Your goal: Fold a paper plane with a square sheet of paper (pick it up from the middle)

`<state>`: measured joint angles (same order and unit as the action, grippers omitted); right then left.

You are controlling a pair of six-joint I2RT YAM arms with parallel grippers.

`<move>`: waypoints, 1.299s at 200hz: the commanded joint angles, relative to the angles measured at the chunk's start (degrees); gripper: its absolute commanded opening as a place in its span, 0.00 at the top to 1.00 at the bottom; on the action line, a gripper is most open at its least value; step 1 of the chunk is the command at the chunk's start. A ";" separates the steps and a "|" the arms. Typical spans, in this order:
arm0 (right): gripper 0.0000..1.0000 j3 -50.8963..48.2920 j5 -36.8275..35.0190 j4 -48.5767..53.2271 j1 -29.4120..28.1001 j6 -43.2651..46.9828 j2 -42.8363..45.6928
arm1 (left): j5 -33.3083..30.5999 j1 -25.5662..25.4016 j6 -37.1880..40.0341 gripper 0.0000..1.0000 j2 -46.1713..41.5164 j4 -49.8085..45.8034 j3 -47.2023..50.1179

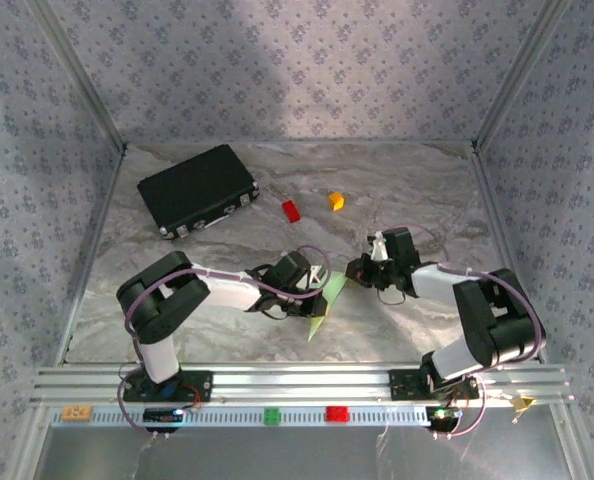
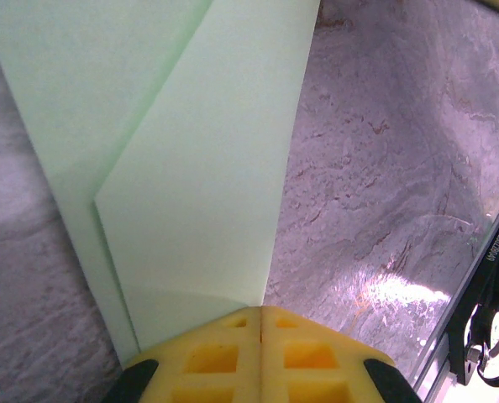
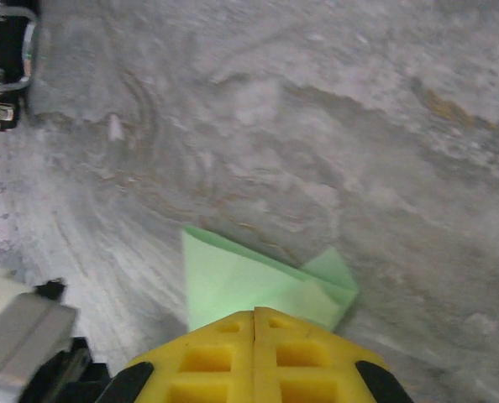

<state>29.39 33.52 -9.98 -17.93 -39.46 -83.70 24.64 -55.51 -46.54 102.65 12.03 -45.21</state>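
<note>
Blocks line the near rail (image 1: 107, 385), a green block (image 1: 272, 415) beside a red block (image 1: 336, 413). Farther in, the pale green paper plane (image 1: 323, 300) lies on the tabletop (image 1: 417, 190) between the wrists: the left fingers (image 2: 207, 357) are pressed together with the folded paper reaching out from their tips, the right fingers (image 3: 300, 357) closed likewise at its other end, whether pinching it I cannot tell. Beyond, well clear, sit a red brick (image 1: 291, 209), a yellow block (image 1: 336, 200) and a black case (image 1: 197, 188).
</note>
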 commanded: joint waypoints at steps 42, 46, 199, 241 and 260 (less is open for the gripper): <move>0.96 0.93 4.78 -3.32 -4.26 -0.53 -2.75 | -1.18 -0.57 -0.04 1.00 1.50 -8.08 1.46; 0.96 1.02 4.71 -3.53 -4.53 -0.61 -3.23 | -1.07 -0.56 -0.10 1.00 1.58 -8.08 1.48; 0.99 -1.00 -1.44 -1.58 -3.62 1.06 -8.80 | 0.51 -0.56 -0.85 0.98 1.53 -8.56 -8.60; 0.99 -1.00 -1.01 -2.33 -3.79 0.79 -9.53 | 0.41 -0.35 -1.03 0.97 5.63 -7.72 -11.94; 0.99 -1.25 -1.39 -2.28 -3.80 0.88 -9.38 | 0.10 -0.22 -1.51 0.97 6.51 -6.90 -12.01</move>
<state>29.39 36.01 -13.89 -22.00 -39.57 -91.35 24.64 -55.61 -47.27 107.81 4.29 -55.77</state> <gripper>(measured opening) 0.052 0.044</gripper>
